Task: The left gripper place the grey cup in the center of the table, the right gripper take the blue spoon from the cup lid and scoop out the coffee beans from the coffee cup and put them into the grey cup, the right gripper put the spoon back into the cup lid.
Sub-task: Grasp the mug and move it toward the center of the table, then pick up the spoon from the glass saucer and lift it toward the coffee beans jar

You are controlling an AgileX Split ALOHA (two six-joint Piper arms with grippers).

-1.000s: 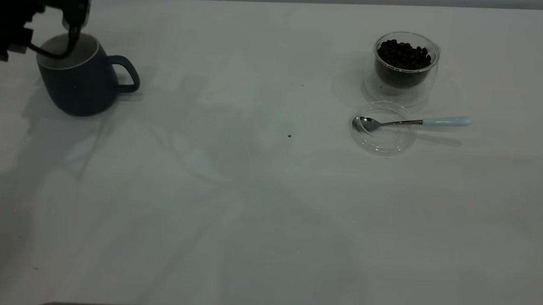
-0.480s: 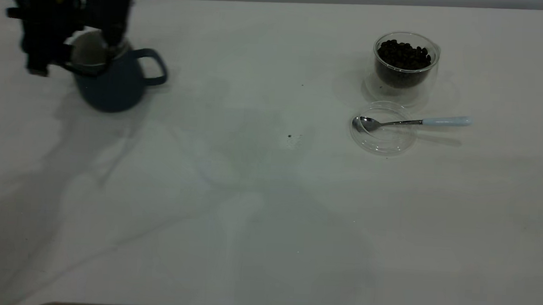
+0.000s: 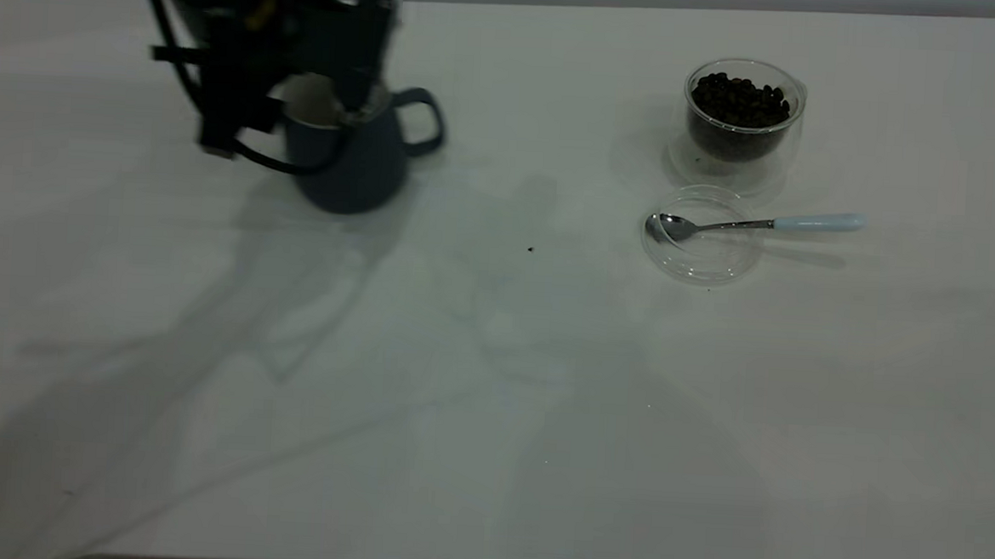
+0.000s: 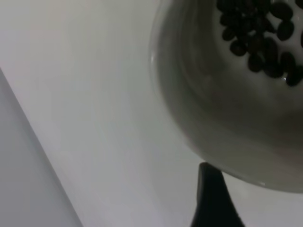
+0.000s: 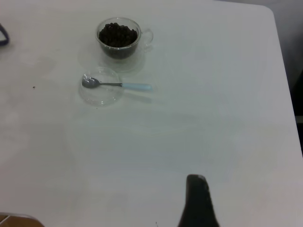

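Mug first: we've got the grey cup [image 3: 354,165], a dark slate blue-grey mug with a white inside and a loop handle, being carried over the back left part of the big plain white table [image 3: 492,381], handle pointing toward the right side of the exterior view. Our black left gripper [image 3: 336,105] is clamped on its rim, one finger down inside the mug and the other outside. The left wrist view mostly shows the white inside of the mug with a few dark beans in it. Over on the right, well apart from the mug, we see the coffee cup [image 3: 743,113], a short clear double-walled glass one, holding a heap of dark brown coffee beans [image 3: 741,99]. Just in front of it lies the cup lid [image 3: 702,243], a shallow clear glass disc, with the blue spoon [image 3: 751,225], shiny metal with a pale blue handle end, resting bowl-in-lid and handle sticking out past the rim. The right gripper [image 5: 198,201] hangs well away from all that, and we can't tell how its fingers stand.
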